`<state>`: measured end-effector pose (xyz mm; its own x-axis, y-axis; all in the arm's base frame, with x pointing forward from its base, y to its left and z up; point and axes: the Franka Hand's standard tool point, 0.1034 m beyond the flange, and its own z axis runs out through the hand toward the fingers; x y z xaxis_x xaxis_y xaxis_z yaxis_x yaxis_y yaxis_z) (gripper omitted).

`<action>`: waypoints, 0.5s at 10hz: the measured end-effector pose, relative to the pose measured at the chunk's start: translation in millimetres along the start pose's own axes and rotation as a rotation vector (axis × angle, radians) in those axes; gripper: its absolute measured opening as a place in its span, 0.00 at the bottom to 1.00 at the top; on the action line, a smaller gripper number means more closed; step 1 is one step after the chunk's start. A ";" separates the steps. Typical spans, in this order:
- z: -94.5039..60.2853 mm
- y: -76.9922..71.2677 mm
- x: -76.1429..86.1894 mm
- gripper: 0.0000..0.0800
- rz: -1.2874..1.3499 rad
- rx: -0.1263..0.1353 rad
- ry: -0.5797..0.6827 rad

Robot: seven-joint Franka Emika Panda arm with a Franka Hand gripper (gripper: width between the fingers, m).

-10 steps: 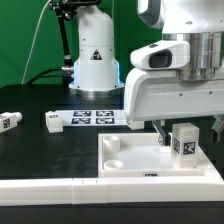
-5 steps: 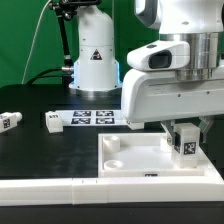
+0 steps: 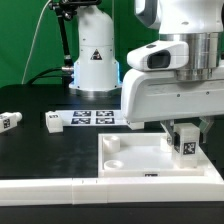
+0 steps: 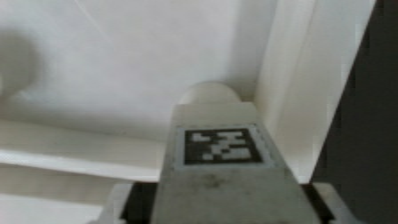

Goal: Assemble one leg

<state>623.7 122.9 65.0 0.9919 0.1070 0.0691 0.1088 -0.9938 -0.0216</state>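
Presently, the gripper (image 3: 181,128) is closed on the leg (image 3: 185,143); in the wrist view the fingers (image 4: 317,203) flank the block on both sides with no visible gap, so the opening is no wider than the leg (image 4: 228,160) itself. The leg stands upright, tag facing the camera, in the tray (image 3: 130,152) at roughly 4 o'clock in the exterior view, close to the tray's corner on the exterior view's right. The wrist view shows a rounded recess in the tray (image 4: 89,120) directly ahead of the leg's tip; the tip already touches the tray.

Two more legs (image 3: 52,121) (image 3: 10,121) lie on the black table (image 3: 50,150) at about 9 o'clock, well apart from the tray. The marker board (image 3: 97,116) sits near 11 o'clock, in front of the white base of another robot arm.

Risks, as judged:
- Misalignment: if the leg's end sits off the corner hole, downward travel would press it onto the tray face, possibly shifting the tray or tilting the leg in the grip.
- Slippage: smooth plastic held by a narrow pinch may rotate under insertion or twisting load.
- Early release before seating would leave the leg free to topple.
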 end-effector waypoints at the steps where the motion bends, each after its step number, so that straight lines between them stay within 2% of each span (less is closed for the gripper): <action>1: 0.2 1.2 -0.7 0.36 0.161 0.005 0.007; 3: 0.2 3.2 -0.3 0.36 0.384 0.024 0.023; 5: -0.2 5.8 -1.5 0.36 0.707 0.069 0.044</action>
<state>622.8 116.9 65.0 0.8231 -0.5651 0.0553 -0.5542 -0.8208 -0.1387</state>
